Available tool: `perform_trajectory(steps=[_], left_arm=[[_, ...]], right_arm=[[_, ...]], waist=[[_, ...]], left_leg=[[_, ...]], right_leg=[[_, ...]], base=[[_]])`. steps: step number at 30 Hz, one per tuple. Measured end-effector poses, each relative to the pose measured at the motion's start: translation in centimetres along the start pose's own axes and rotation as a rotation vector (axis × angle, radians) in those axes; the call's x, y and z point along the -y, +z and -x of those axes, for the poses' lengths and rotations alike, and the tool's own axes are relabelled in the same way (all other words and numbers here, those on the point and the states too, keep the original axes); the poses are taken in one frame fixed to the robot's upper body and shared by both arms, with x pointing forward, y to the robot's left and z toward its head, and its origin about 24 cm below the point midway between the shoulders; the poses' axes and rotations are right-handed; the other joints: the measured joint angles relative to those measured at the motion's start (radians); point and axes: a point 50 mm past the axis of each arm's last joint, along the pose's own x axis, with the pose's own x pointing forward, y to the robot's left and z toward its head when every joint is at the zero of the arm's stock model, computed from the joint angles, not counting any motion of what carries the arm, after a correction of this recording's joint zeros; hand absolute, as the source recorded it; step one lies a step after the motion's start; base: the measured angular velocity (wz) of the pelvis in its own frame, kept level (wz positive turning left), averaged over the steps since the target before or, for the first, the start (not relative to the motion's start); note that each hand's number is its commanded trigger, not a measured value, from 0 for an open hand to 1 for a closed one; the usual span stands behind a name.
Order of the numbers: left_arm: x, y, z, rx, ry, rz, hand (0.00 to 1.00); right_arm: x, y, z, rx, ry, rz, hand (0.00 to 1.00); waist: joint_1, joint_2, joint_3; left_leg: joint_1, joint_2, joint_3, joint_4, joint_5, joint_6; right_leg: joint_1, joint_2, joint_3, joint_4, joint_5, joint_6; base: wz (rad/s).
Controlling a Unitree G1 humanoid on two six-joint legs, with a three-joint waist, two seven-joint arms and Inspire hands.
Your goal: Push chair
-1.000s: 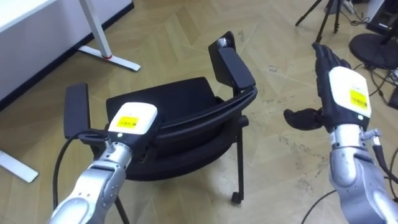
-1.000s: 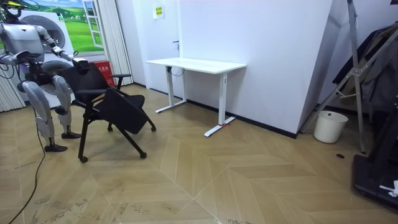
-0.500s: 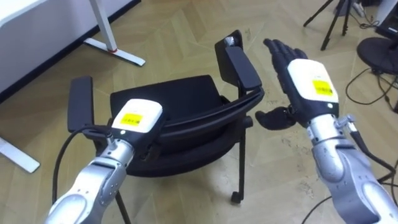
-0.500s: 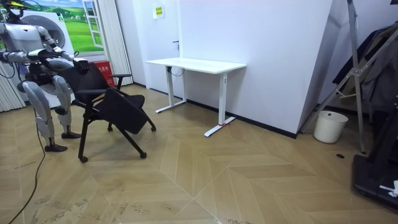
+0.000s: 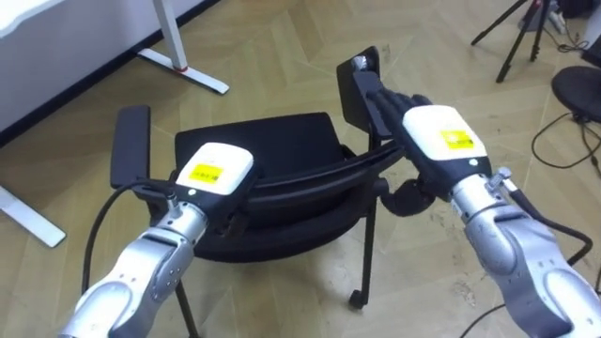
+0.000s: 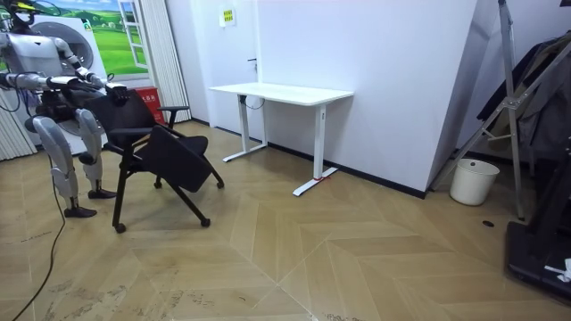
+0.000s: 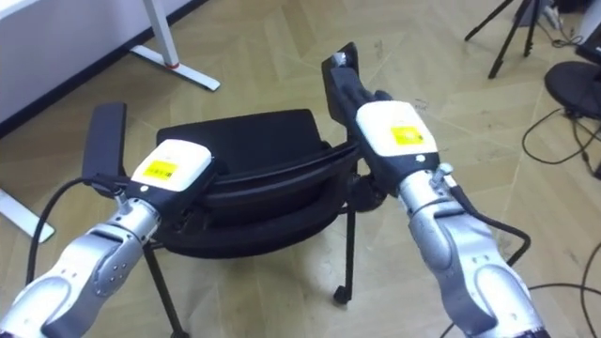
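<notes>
A black chair (image 5: pixel 263 141) with two armrests stands on the wood floor in front of me, its backrest (image 5: pixel 300 178) nearest to me. My left hand (image 5: pixel 211 174) rests on the backrest's top at its left end, next to the left armrest (image 5: pixel 130 145). My right hand (image 5: pixel 437 141) lies open at the backrest's right end. Its straight fingers reach along the right armrest (image 5: pixel 355 84), and the thumb sticks out below. In the room view I stand behind the chair (image 6: pixel 156 147) at the room view's left, both arms reaching to it.
A white desk (image 6: pixel 281 92) stands by the wall beyond the chair; its leg and foot (image 5: pixel 183 70) show at my upper left. Tripod legs (image 5: pixel 512 33) and floor cables (image 5: pixel 563 141) lie to my right. A white bin (image 6: pixel 473 181) stands far off.
My right hand has swung in from the right, where it hung off the chair, onto the backrest's right end and armrest. The left hand has stayed on the backrest.
</notes>
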Motion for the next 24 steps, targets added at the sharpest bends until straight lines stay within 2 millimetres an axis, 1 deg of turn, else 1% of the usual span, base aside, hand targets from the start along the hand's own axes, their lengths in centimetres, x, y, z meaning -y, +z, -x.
perform_trajectory(steps=[3,8,12,16,18,20,24], left_arm=[[0.0,-0.1,-0.2,0.006,-0.004,-0.005,1.0],[0.0,-0.2,-0.4,0.016,-0.004,-0.007,1.0],[0.1,-0.2,-0.4,0.023,0.002,-0.009,1.0],[0.1,-0.1,-0.4,0.028,0.001,-0.011,1.0],[0.1,-0.1,-0.4,0.031,0.0,-0.012,1.0],[0.2,0.0,-0.4,0.035,-0.001,-0.012,1.0],[0.3,0.2,-0.4,0.041,0.007,-0.007,1.0]], right_arm=[[-0.4,0.3,0.0,0.017,0.031,0.041,0.0],[-0.7,0.6,0.0,0.038,0.06,0.052,0.0],[-1.5,1.3,0.0,0.066,0.103,0.08,0.0],[-2.4,1.6,0.1,0.077,0.141,0.08,0.0],[-3.1,1.5,0.2,0.072,0.172,0.081,0.0],[-3.2,1.4,0.2,0.071,0.172,0.082,0.0],[-3.3,1.4,0.2,0.07,0.149,0.087,0.0]], waist=[[0.0,-0.006,-0.0006],[0.005,-0.007,-0.0003],[0.009,-0.006,-0.0002],[0.007,-0.005,0.0002],[0.007,-0.004,0.0009],[0.007,-0.001,0.0007],[0.009,0.009,0.0029]], left_leg=[[0.001,0.0,-0.007,0.0,0.0,0.0],[0.002,0.0,-0.009,0.0,0.0,0.0],[0.002,0.0,-0.012,0.0,0.0,0.0],[0.001,0.0,-0.022,0.0,0.0,0.0],[0.002,0.0,-0.029,0.0,0.0,0.0],[0.002,-0.001,-0.033,0.0,0.0,0.0],[0.002,0.0,-0.035,0.0,0.0,0.0]], right_leg=[[-0.001,0.0,-0.006,-0.001,0.0,0.0],[0.0,-0.001,-0.01,-0.002,0.0,0.0],[-0.001,-0.001,-0.01,-0.002,0.0,0.0],[0.003,-0.002,-0.017,-0.01,0.0,-0.001],[0.01,-0.003,-0.023,-0.019,0.001,-0.002],[0.013,-0.004,-0.028,-0.019,0.001,-0.002],[0.014,-0.005,-0.035,-0.018,0.001,-0.002]], base=[[0.05],[0.01],[0.0],[0.04],[0.07],[0.07],[0.03]])
